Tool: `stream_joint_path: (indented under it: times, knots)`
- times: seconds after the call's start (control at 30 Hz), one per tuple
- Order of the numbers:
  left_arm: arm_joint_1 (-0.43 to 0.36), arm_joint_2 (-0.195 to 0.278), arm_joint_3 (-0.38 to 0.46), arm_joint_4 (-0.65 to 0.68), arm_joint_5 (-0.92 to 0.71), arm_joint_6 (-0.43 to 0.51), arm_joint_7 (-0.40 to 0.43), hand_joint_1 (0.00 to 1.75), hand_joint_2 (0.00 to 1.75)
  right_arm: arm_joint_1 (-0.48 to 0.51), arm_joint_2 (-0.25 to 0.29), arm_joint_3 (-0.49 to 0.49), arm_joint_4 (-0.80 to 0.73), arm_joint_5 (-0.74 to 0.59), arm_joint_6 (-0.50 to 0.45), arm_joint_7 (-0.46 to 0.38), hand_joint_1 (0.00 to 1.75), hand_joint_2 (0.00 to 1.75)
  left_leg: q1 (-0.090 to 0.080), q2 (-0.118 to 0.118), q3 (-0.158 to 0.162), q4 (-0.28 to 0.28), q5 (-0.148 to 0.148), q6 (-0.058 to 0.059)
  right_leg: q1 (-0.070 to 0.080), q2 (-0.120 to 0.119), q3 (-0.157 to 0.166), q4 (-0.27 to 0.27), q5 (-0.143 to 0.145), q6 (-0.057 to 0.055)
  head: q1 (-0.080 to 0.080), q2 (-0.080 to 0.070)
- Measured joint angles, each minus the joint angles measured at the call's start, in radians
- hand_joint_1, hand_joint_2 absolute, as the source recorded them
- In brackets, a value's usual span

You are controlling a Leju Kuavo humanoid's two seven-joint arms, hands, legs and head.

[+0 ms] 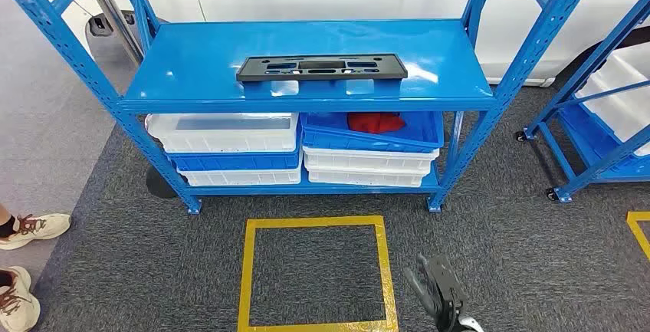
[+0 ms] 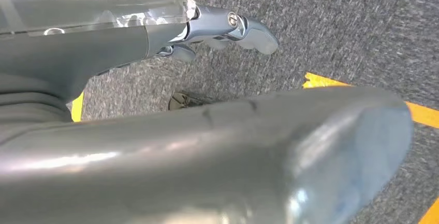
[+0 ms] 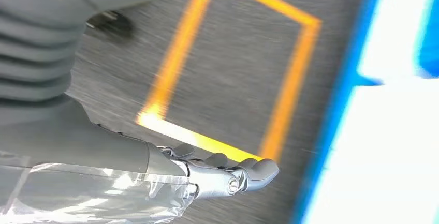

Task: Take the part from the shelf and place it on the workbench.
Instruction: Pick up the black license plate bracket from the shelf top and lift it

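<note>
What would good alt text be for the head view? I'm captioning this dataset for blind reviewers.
A flat black part with cutouts lies on the top of a blue metal shelf, above stacked white and blue bins, one holding something red. On the grey carpet in front is a yellow taped square, with the robot's right hand hanging low beside it, holding nothing.

Grey hand (image 2: pixel 222 30), ribbed wrist cover (image 3: pixel 31 53)

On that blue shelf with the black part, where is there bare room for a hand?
The shelf's top deck is bare left and right of the black part, out to the blue uprights, and in strips behind and before it. Below it is crowded: stacked white and blue bins fill the lower level.
</note>
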Motion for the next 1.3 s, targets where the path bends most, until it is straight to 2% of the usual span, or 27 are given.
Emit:
stream_joint_path:
  times: [0.07,0.1,0.13,0.17,0.2,0.27,0.33,0.47,0.5,0.53,0.6,0.63,0.67,0.7,0.73,0.77,0.8,0.83,0.9,1.0,1.07,1.13,1.17,1.2,1.23,1.27,1.3]
  knots:
    - [-0.002,0.0,0.011,0.002,-0.006,0.0,-0.001,0.0,0.0,-0.007,-0.002,0.014,-0.032,-0.01,0.004,-0.009,0.0,0.0,0.003,0.0,-0.041,0.08,-0.036,-0.006,0.001,-0.001,0.0,0.0,-0.001,-0.002,0.0,0.0]
    - [-0.003,0.0,0.021,0.004,-0.012,-0.001,-0.002,0.0,0.0,-0.013,-0.004,0.029,-0.063,-0.021,0.008,-0.018,0.0,0.0,0.007,0.0,-0.077,0.15,-0.063,-0.011,0.001,-0.002,0.0,0.0,-0.001,-0.003,0.0,0.0]
    - [-0.003,-0.001,0.032,0.006,-0.018,-0.001,-0.003,0.0,0.0,-0.019,-0.005,0.045,-0.096,-0.032,0.013,-0.027,0.0,0.0,0.009,0.0,-0.107,0.202,-0.074,-0.015,0.001,-0.002,0.001,0.001,-0.002,-0.004,0.0,0.0]
    - [-0.004,-0.001,0.043,0.008,-0.024,-0.002,-0.005,0.0,0.0,-0.024,-0.007,0.061,-0.128,-0.042,0.018,-0.036,0.0,0.0,0.012,0.001,-0.12,0.218,-0.065,-0.017,0.001,-0.002,0.002,0.001,-0.004,-0.003,0.0,0.0]
    - [-0.005,-0.001,0.054,0.01,-0.029,-0.003,-0.006,0.0,0.0,-0.029,-0.009,0.079,-0.161,-0.054,0.022,-0.045,0.0,0.0,0.014,0.001,-0.114,0.193,-0.036,-0.018,0.001,-0.002,0.005,0.001,-0.005,-0.002,0.0,0.0]
    - [-0.009,-0.001,0.075,0.013,-0.04,-0.005,-0.009,0.0,0.0,-0.041,-0.013,0.112,-0.227,-0.075,0.03,-0.062,0.0,0.0,0.015,0.002,-0.058,0.06,0.043,-0.014,0.0,-0.001,0.013,0.002,-0.011,0.004,0.0,0.0]
    - [-0.016,-0.001,0.096,0.015,-0.051,-0.007,-0.012,0.0,0.0,-0.056,-0.018,0.142,-0.29,-0.096,0.037,-0.08,0.0,0.0,0.01,0.003,-0.013,-0.044,0.079,-0.003,0.003,-0.001,0.016,0.003,-0.016,0.014,0.0,0.0]
    - [-0.023,-0.003,0.139,0.022,-0.072,-0.011,-0.016,0.0,0.0,-0.083,-0.03,0.202,-0.418,-0.138,0.052,-0.114,0.0,0.0,0.008,0.002,-0.005,-0.07,0.077,0.025,0.003,-0.002,0.013,0.006,-0.021,0.037,0.0,0.0]
    - [-0.025,-0.004,0.149,0.023,-0.078,-0.012,-0.017,0.0,0.0,-0.09,-0.034,0.218,-0.45,-0.149,0.055,-0.123,0.0,0.0,0.009,0.002,-0.002,-0.075,0.078,0.033,0.003,-0.002,0.003,0.029,-0.035,0.04,0.0,0.0]
    - [-0.028,-0.005,0.159,0.025,-0.084,-0.014,-0.018,0.0,0.0,-0.096,-0.038,0.235,-0.482,-0.16,0.058,-0.132,0.0,0.0,0.011,0.003,0.002,-0.079,0.079,0.04,0.003,-0.001,-0.017,0.072,-0.058,0.042,0.0,0.0]
    - [-0.034,-0.007,0.179,0.028,-0.096,-0.015,-0.021,0.0,0.0,-0.104,-0.046,0.267,-0.541,-0.182,0.066,-0.149,0.0,0.0,0.007,0.003,0.004,-0.08,0.075,0.049,0.004,0.0,-0.091,0.211,-0.117,0.042,0.0,0.0]
    - [-0.035,-0.007,0.189,0.03,-0.101,-0.016,-0.022,0.0,0.0,-0.106,-0.05,0.282,-0.569,-0.193,0.069,-0.157,0.0,0.0,0.005,0.002,0.006,-0.079,0.073,0.051,0.004,0.0,-0.125,0.268,-0.132,0.042,0.0,0.0]
    - [-0.036,-0.008,0.199,0.032,-0.107,-0.017,-0.024,0.0,0.0,-0.107,-0.054,0.297,-0.599,-0.204,0.072,-0.165,0.0,0.0,0.003,0.001,0.009,-0.079,0.07,0.053,0.005,0.0,-0.146,0.295,-0.127,0.041,0.0,0.0]
    - [-0.036,-0.009,0.208,0.034,-0.112,-0.018,-0.026,0.0,0.0,-0.11,-0.058,0.312,-0.629,-0.215,0.075,-0.173,0.0,0.0,0.001,0.0,0.013,-0.078,0.067,0.053,0.005,0.0,-0.147,0.282,-0.102,0.039,0.0,0.0]
    - [-0.037,-0.01,0.218,0.036,-0.118,-0.019,-0.027,0.0,0.0,-0.116,-0.062,0.327,-0.66,-0.226,0.079,-0.182,0.0,0.0,-0.001,-0.001,0.019,-0.077,0.063,0.053,0.006,0.0,-0.129,0.231,-0.061,0.034,0.0,0.0]
    - [-0.038,-0.012,0.229,0.038,-0.125,-0.02,-0.029,0.0,0.0,-0.123,-0.066,0.342,-0.693,-0.238,0.083,-0.191,0.0,0.0,-0.002,-0.001,0.024,-0.077,0.059,0.052,0.009,0.0,-0.102,0.16,-0.017,0.027,0.0,0.0]
    - [-0.041,-0.014,0.239,0.041,-0.131,-0.022,-0.03,0.0,0.0,-0.132,-0.07,0.357,-0.725,-0.249,0.087,-0.2,0.0,0.0,-0.005,-0.001,0.027,-0.075,0.053,0.049,0.012,0.0,-0.074,0.094,0.012,0.021,0.0,0.0]
    - [-0.044,-0.016,0.249,0.043,-0.138,-0.024,-0.031,0.0,0.0,-0.139,-0.074,0.372,-0.758,-0.262,0.092,-0.209,0.0,0.0,-0.007,-0.002,0.029,-0.074,0.049,0.046,0.015,-0.001,-0.054,0.045,0.028,0.017,0.0,0.0]
    - [-0.049,-0.019,0.271,0.047,-0.149,-0.027,-0.035,0.0,0.0,-0.149,-0.079,0.402,-0.822,-0.287,0.103,-0.227,0.0,0.0,-0.008,-0.001,0.029,-0.073,0.043,0.036,0.02,-0.001,-0.04,0.014,0.024,0.012,0.0,0.0]
    - [-0.056,-0.021,0.3,0.051,-0.166,-0.029,-0.041,0.0,0.0,-0.161,-0.085,0.444,-0.916,-0.327,0.125,-0.253,0.0,0.0,-0.007,0.001,0.026,-0.052,0.024,0.019,0.012,0.004,-0.026,-0.003,0.021,0.002,0.0,0.0]
    - [-0.06,-0.023,0.319,0.055,-0.177,-0.03,-0.047,0.0,0.0,-0.171,-0.086,0.468,-0.97,-0.358,0.146,-0.269,0.0,0.0,0.0,0.002,-0.019,0.044,-0.021,0.007,0.006,0.006,-0.011,-0.011,0.017,-0.005,0.0,0.0]
    - [-0.062,-0.024,0.338,0.057,-0.186,-0.03,-0.05,0.0,0.0,-0.176,-0.086,0.488,-1.015,-0.394,0.171,-0.286,0.0,0.0,0.011,0.002,-0.094,0.173,-0.062,-0.006,0.005,0.013,-0.003,-0.012,0.01,-0.007,0.0,0.0]
    - [-0.061,-0.024,0.348,0.058,-0.191,-0.03,-0.052,0.0,0.0,-0.178,-0.086,0.497,-1.034,-0.415,0.186,-0.295,0.0,0.0,0.016,0.002,-0.12,0.208,-0.06,-0.011,0.004,0.02,0.002,-0.011,0.005,-0.005,0.0,0.0]
    - [-0.061,-0.024,0.356,0.06,-0.197,-0.03,-0.054,0.0,0.0,-0.179,-0.086,0.505,-1.051,-0.438,0.203,-0.304,0.0,0.0,0.021,0.002,-0.129,0.205,-0.037,-0.016,0.002,0.028,0.008,-0.011,0.0,-0.002,0.0,0.0]
    - [-0.061,-0.024,0.364,0.061,-0.201,-0.029,-0.057,0.0,0.0,-0.182,-0.086,0.512,-1.065,-0.46,0.219,-0.312,0.0,0.0,0.026,0.001,-0.12,0.166,0.002,-0.02,-0.001,0.038,0.016,-0.01,-0.005,0.002,0.0,0.0]
    - [-0.061,-0.024,0.371,0.062,-0.206,-0.029,-0.06,0.0,0.0,-0.185,-0.086,0.519,-1.077,-0.482,0.235,-0.319,0.0,0.0,0.03,-0.005,-0.097,0.098,0.051,-0.024,-0.005,0.048,0.025,-0.01,-0.012,0.007,0.0,0.0]
    - [-0.06,-0.025,0.378,0.063,-0.209,-0.029,-0.063,0.0,0.0,-0.189,-0.086,0.524,-1.086,-0.5,0.249,-0.325,0.0,0.0,0.033,-0.02,-0.071,0.034,0.084,-0.026,-0.006,0.057,0.031,-0.008,-0.019,0.014,0.0,0.0]
